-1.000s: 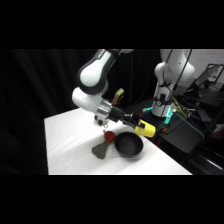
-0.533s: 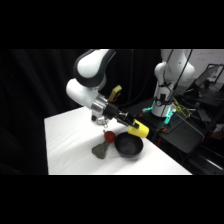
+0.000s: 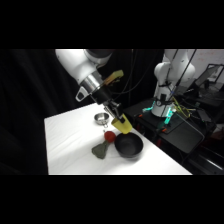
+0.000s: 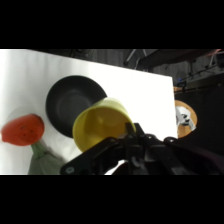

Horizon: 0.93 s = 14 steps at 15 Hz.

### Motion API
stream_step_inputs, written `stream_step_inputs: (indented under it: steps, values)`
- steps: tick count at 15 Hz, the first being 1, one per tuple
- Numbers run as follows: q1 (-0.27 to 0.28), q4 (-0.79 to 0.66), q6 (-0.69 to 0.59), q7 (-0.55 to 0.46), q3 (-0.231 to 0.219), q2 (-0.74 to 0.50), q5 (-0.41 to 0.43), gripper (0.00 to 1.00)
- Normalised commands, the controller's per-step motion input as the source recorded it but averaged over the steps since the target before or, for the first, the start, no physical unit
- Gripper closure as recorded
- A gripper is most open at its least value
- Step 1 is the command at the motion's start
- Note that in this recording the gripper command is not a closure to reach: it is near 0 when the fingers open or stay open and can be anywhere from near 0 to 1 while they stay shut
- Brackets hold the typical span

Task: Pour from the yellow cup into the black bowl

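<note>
In the side view the gripper (image 3: pixel 118 116) hangs well above the white table (image 3: pixel 70 140) at the end of the white arm (image 3: pixel 80 67), and the yellow cup (image 3: pixel 122 125) sits right at its tip, tilted over so that it leans toward the black bowl (image 3: pixel 129 146). The bowl lies just below and a little beyond the cup, nearer the table's right edge, and the cup's lower edge is close above the bowl's near rim. Beside the gripper on the far side stands a small shiny metal cup (image 3: pixel 101 118); under it, on the bowl's left, lie a small red object (image 3: pixel 109 135) and a dull green object (image 3: pixel 100 150), both near the bowl but clear of it. Whether anything is in the bowl cannot be told here. In the wrist view the yellow cup (image 4: pixel 102 125) fills the middle, directly above the gripper's (image 4: pixel 132 137) black linkage, its open mouth turned toward the camera and its inside plain yellow with nothing visible in it. The fingers pinch one wall of the cup at its rim, holding it. The black bowl (image 4: pixel 70 102) lies just behind the cup, partly covered by it, its glossy inside showing no contents. To the gripper's left are the red object (image 4: pixel 22 129) and the green object (image 4: pixel 44 161).
</note>
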Motion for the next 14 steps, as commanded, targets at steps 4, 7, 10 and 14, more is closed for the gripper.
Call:
stream_step_inputs:
  steps: [4, 7, 10, 14]
  values:
    - [0.062, -0.11, 0.51, 0.25, -0.085, -0.26, -0.293, 0.18]
    - [0.05, -0.1, 0.52, 0.29, -0.097, -0.21, -0.337, 0.18]
    - [0.071, -0.12, 0.59, 0.4, -0.103, -0.1, -0.411, 0.18]
    - [0.079, -0.08, 0.6, 0.51, -0.137, 0.09, -0.394, 0.18]
